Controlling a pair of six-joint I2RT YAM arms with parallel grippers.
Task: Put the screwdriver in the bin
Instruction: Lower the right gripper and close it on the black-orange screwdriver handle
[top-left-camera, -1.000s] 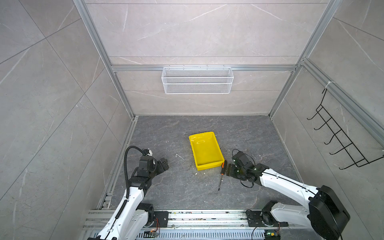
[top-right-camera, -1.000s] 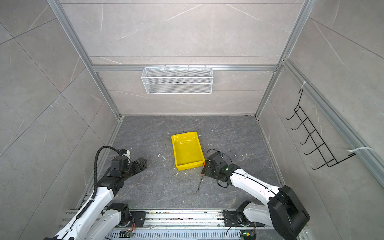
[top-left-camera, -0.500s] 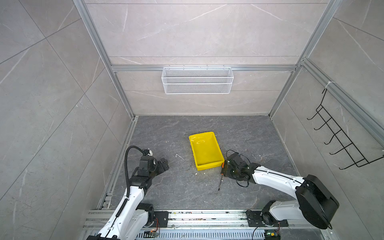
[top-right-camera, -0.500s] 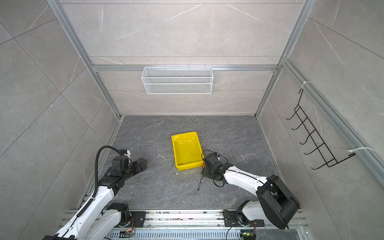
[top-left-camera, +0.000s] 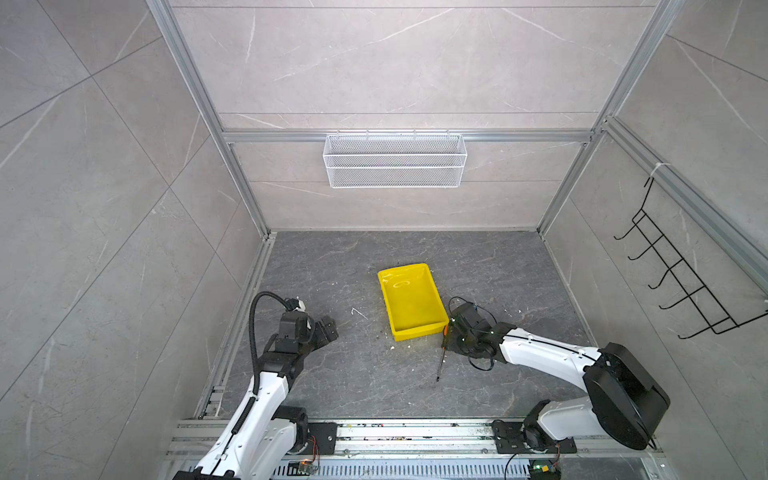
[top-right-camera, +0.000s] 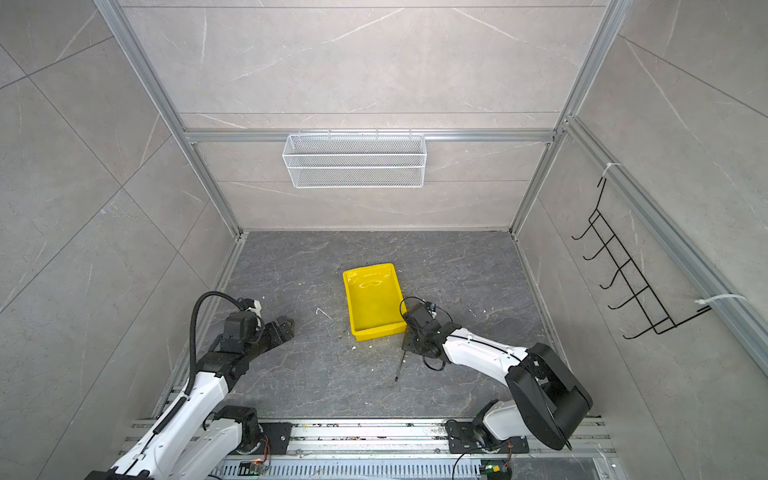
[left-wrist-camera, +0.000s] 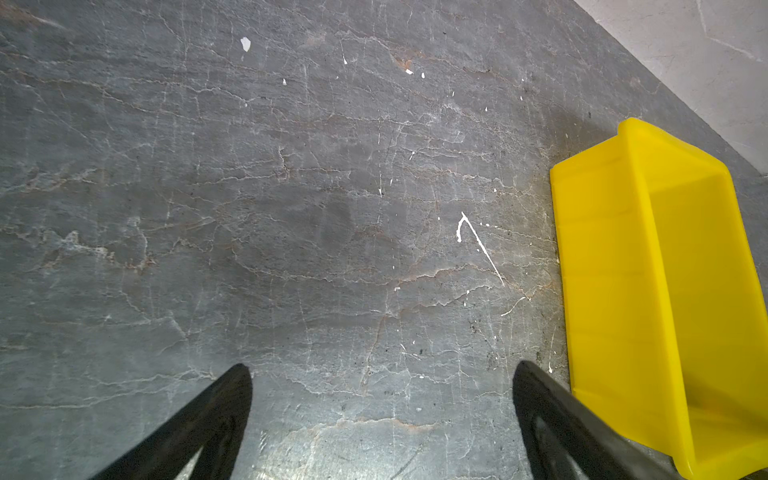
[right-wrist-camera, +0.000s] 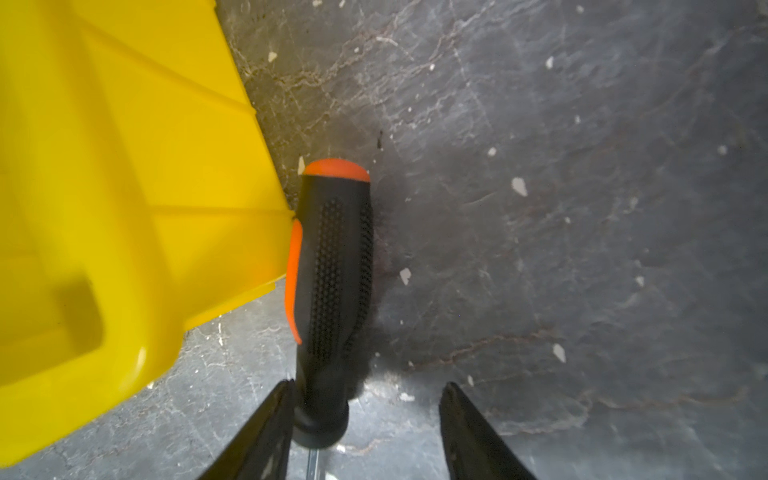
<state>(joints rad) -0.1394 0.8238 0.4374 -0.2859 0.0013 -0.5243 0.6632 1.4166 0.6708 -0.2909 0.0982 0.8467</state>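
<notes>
screwdriver (right-wrist-camera: 332, 291) tight against bin (right-wrist-camera: 124, 166) corner

Right wrist view cuts the screwdriver (right-wrist-camera: 332, 270) off mid-shaft.

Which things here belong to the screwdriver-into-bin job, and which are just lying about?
In the job: yellow bin; screwdriver, on the floor beside its corner; right gripper, open around the handle.

Just there: white wire basket on the back wall; black hook rack on the side wall; left gripper, open over the floor.
</notes>
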